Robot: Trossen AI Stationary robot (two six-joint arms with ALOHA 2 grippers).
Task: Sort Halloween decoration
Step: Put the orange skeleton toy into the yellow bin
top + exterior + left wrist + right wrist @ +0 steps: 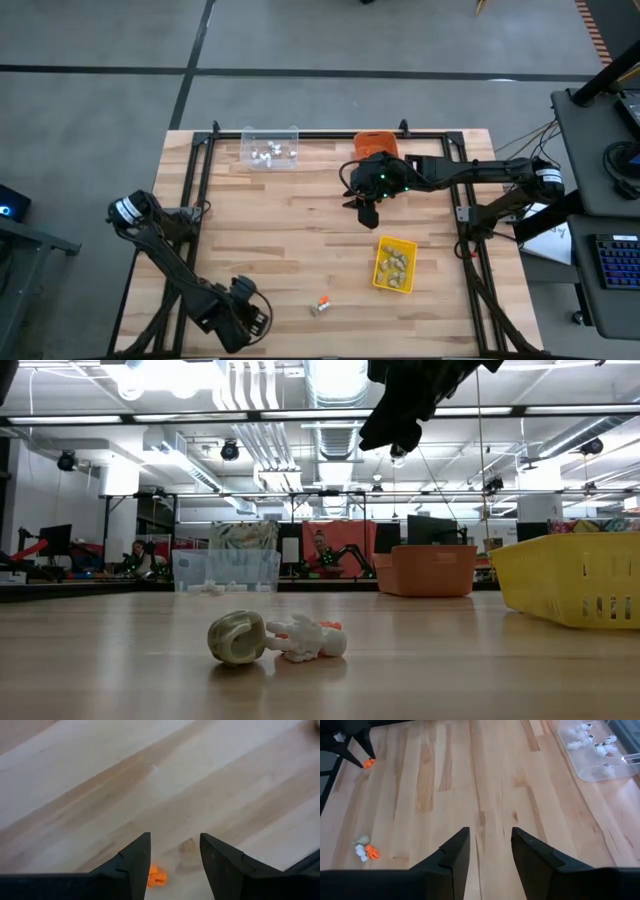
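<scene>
Trinkets lie in several spots on the wooden table (300, 240). A small loose cluster (320, 306) sits near the table's 6 o'clock edge in the high view: the low view shows it as a dull tan-grey round piece (236, 637) touching a white figure with orange bits (310, 639). The right wrist view shows the same cluster (364, 849) as tan, white and orange pieces lying together. One more orange piece (156, 876) shows on the wood in the left wrist view, close in front of the left gripper's fingers; the right wrist view shows an orange bit (368, 763) by that gripper's tips.

White trinkets (270, 153) lie in the clear bin (247, 158) at about 11 o'clock on the table. Tan-grey ones (396, 264) fill the yellow bin (381, 281) at about 4 o'clock. The orange bin (372, 139) stands at the 12 o'clock edge, partly under the right arm; what it holds cannot be seen.

The left gripper (250, 318) is low at about 7 o'clock, just at 9 o'clock of the loose cluster. Its jaws stand apart with an orange piece showing on the wood between them; it grips nothing.

The right gripper (366, 210) hangs above the table just at 6 o'clock of the orange bin, near the middle of the far half. Its fingers (451, 857) are parted, empty, with plain boards showing in the gap.
</scene>
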